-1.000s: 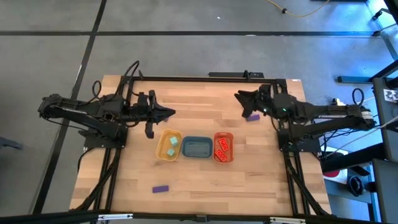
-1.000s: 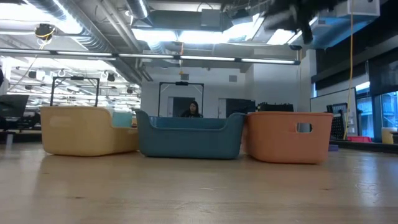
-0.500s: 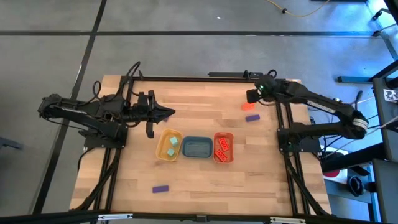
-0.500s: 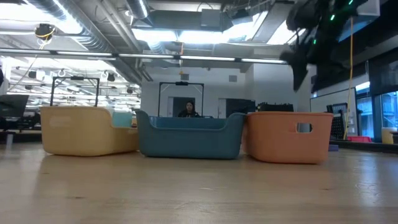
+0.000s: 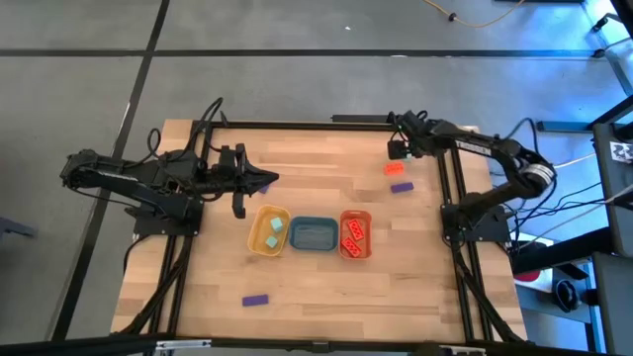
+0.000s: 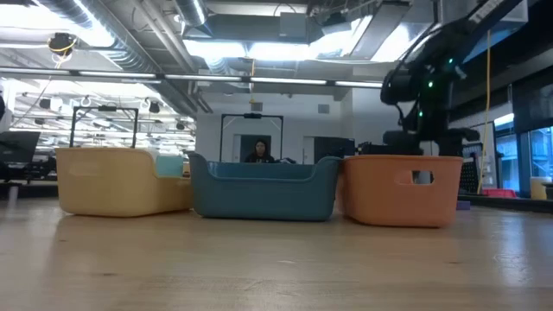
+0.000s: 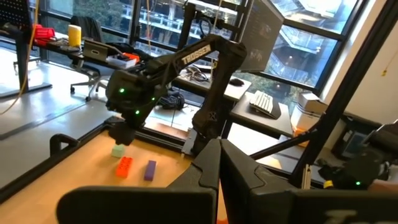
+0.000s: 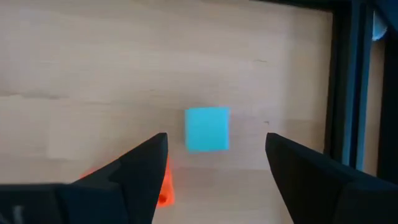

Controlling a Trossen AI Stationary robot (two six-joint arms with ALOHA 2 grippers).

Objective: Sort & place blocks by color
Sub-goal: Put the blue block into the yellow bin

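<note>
Right gripper (image 8: 211,165): we log its two fingers spread wide and empty, poised over the far right corner of the table (image 5: 316,287).

Item, mint-green cube (image 8: 207,129): on bare wood, centred in the gap between those fingers and just ahead of the tips. It is square, so we note no long axis to align with; the fingers already bracket its two sides. We judge the coming move a straight drop and close.

Item, orange-red brick (image 5: 395,168): on the table just near of the cube, close beside one finger of the right gripper in the right wrist view.

Item, purple bar (image 5: 400,186): next along toward the near side, apart from the brick.

Item, second purple bar (image 5: 255,299): alone near the front edge, left of centre, well apart from both arms.

Trays, mid-table, in a row left to right: yellow tray (image 5: 284,234) holding two mint cubes; blue tray (image 5: 313,223), in which we see no block; orange tray (image 5: 343,233) holding red bricks.

Left gripper (image 5: 267,179): fingers shut on nothing, waiting over the left part of the table just far of the yellow tray.

We reckon the right arm by far the nearer to the cube; the yellow tray it belongs in lies well to the left, closer to the left arm.
</note>
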